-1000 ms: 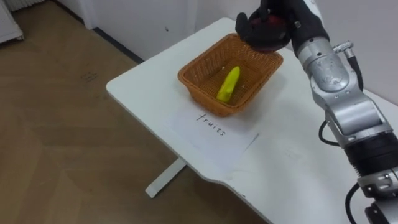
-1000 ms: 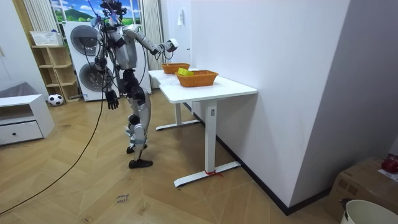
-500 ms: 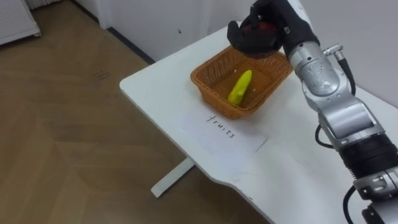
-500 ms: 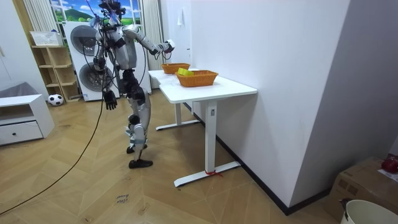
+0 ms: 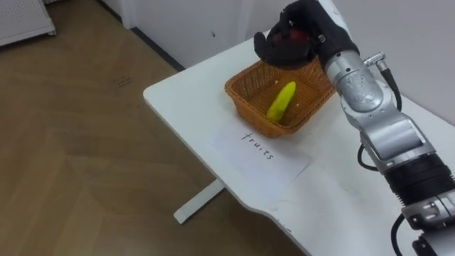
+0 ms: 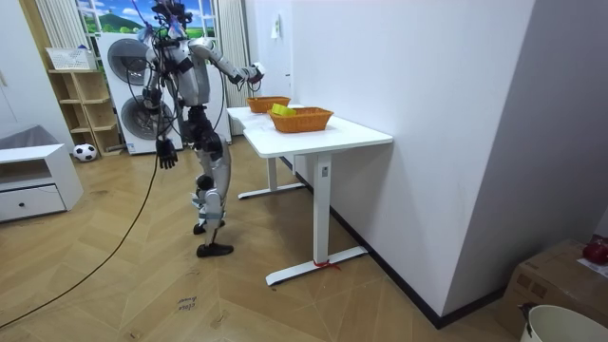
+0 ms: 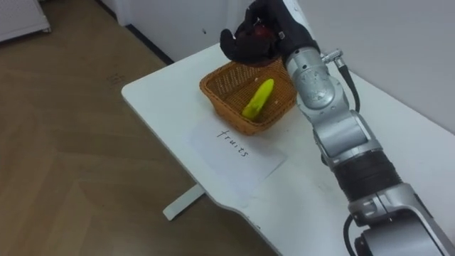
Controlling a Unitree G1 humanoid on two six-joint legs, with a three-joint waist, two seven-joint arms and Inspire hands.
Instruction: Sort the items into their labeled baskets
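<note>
Left eye view shows a red fruit wrapped in the curled dark fingers of the right hand, which hangs above the far rim of the wicker basket. The fruit is mostly hidden by the grip, so it may be an apple, though that is uncertain. Holding it over the opening rather than beside it suggests the drop is about to be made, and the enclosing grip keeps a round, smooth fruit from rolling out before release. A banana already lies slantwise on the basket floor, off to the near side, leaving room under the hand. A sheet of paper with a handwritten label sits touching the basket's near wall, marking it as the fruit basket. Both rest near the end of a white table above a wooden floor. From the room view, the robot stands at that table end, the left hand hanging by its side, too small to read. A second basket sits farther along, with a washing machine behind.
</note>
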